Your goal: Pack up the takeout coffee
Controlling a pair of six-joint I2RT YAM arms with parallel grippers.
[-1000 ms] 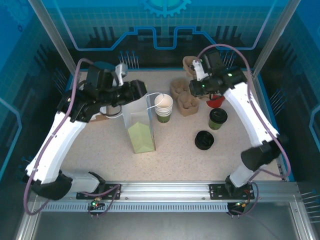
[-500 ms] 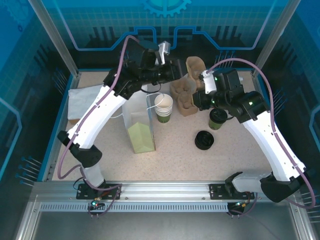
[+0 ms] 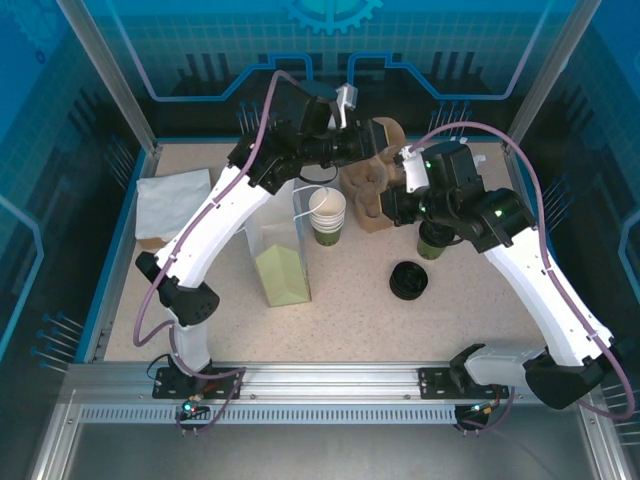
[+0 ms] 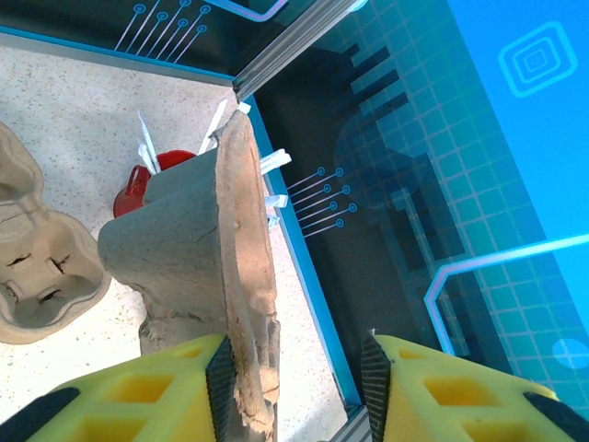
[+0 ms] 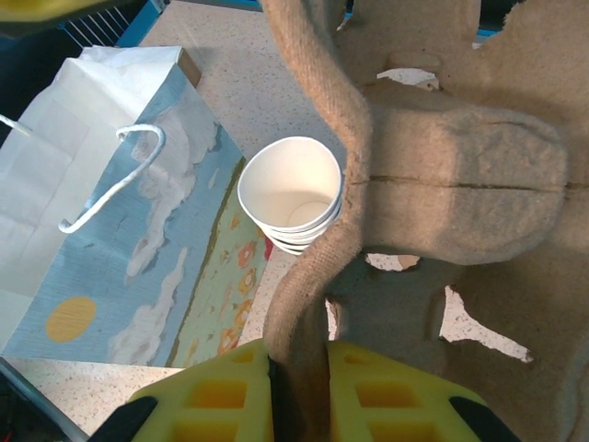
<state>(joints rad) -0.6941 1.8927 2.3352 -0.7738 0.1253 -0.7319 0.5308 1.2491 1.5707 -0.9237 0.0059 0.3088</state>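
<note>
Carrier of moulded brown pulp held up at far centre, one rim pinched tight between the yellow fingers of right gripper, another edge standing between the parted jaws of left gripper, pressed to one pad and clear of the other. Takeout coffee, a small olive-green paper cup with black lid, upright on speckled table right of centre, half hidden under right arm, apart from both grippers. Just nearer and left of it, stack of black plastic lids; further left, stack of lidless green cups beside sky-printed paper bag.
</note>
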